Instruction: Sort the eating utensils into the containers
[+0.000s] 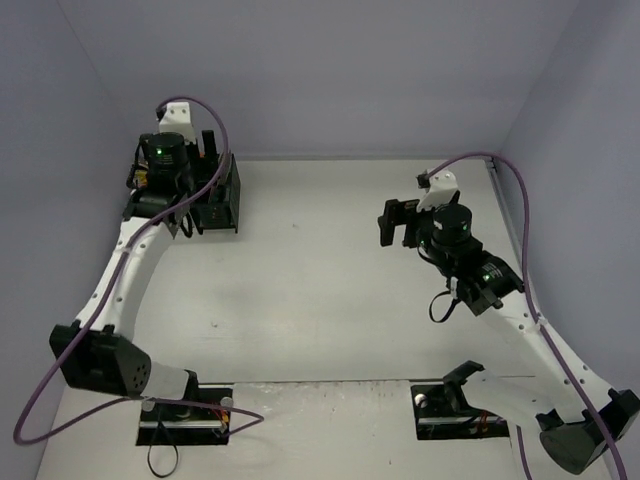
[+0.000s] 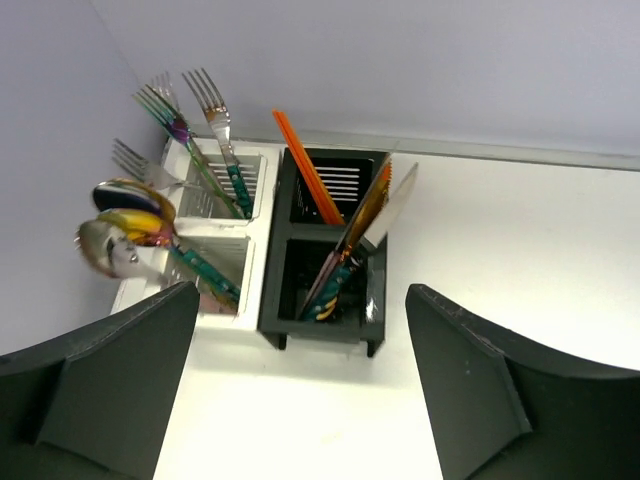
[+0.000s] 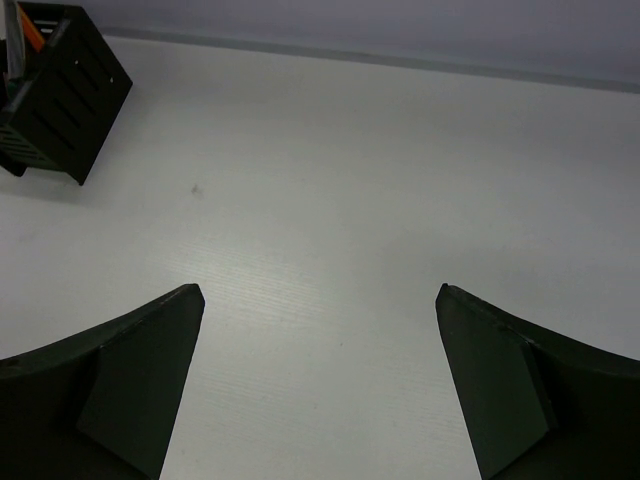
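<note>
two containers touching in far-left corner of white table (image 1: pixel 320 250): white caddy (image 2: pixel 215 228), black caddy (image 2: pixel 325 335). pale lilac walls (image 1: pixel 350 70) on three sides. left gripper (image 2: pixel 302 298), right gripper (image 3: pixel 320 292): jaws wide, empty.

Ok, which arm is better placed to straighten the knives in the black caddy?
Left. The left pincer, open, hangs over the black caddy, knives in plain view. The right pincer, also open, is over the table, with that caddy only at its view's far corner.
</note>
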### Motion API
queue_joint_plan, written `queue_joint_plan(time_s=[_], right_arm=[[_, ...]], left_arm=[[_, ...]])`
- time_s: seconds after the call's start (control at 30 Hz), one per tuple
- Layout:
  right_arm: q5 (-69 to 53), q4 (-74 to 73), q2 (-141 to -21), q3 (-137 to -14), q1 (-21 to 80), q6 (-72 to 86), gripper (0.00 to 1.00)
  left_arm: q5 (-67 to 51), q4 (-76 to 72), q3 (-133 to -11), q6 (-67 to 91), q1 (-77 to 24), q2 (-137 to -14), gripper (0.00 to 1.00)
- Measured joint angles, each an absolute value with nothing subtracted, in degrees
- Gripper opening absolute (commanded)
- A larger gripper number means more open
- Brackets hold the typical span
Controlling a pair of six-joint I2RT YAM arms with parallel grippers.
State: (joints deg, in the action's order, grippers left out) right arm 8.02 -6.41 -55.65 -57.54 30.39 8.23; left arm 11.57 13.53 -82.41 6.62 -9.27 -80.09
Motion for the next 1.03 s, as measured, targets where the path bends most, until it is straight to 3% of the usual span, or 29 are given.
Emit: queue_joint_plan(time_s=[0.23,0.53,1.03], right_arm=[[14.13,-8.16,-50.86,-62.01,30.33,5.04,1.00],[21.13,-9.03,-37.19,-60.29,30.31,1.97,1.00],[22.49,-11.75,-32.68,-57.52,30.30,1.23,1.00]], left_arm=[[8.34,25.38,-79.41,9.58,-9.58,-63.24,0.91],[8.20,38.30,-69.45,11.39,-9.58,-38.91,0.92],[11.12,50.95,-64.29,12.49,-9.58,-29.82,0.92]])
